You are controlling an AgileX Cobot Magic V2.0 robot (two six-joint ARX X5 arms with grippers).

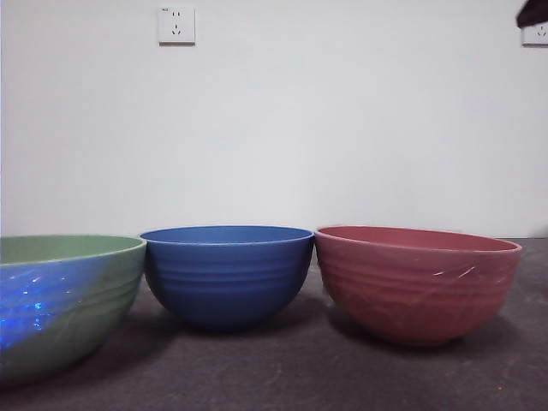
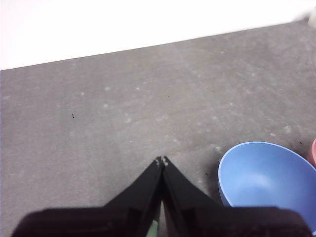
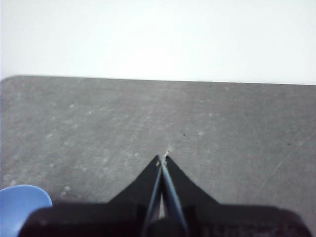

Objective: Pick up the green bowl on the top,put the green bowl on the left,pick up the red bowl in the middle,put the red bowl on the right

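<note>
In the front view three bowls stand side by side on the dark table. The green bowl (image 1: 64, 300) is at the left, partly cut by the frame edge. The red bowl (image 1: 417, 282) is at the right. A blue bowl (image 1: 227, 274) stands between them and touches or nearly touches both. My left gripper (image 2: 162, 161) is shut and empty, above bare table with the blue bowl (image 2: 266, 180) beside it; a sliver of the red bowl (image 2: 313, 151) shows at the edge. My right gripper (image 3: 162, 158) is shut and empty over bare table.
A black arm tip (image 1: 533, 12) shows at the top right corner of the front view. The blue bowl's rim (image 3: 22, 202) shows in the right wrist view. White wall with two sockets (image 1: 176, 25) stands behind the table (image 1: 291, 377).
</note>
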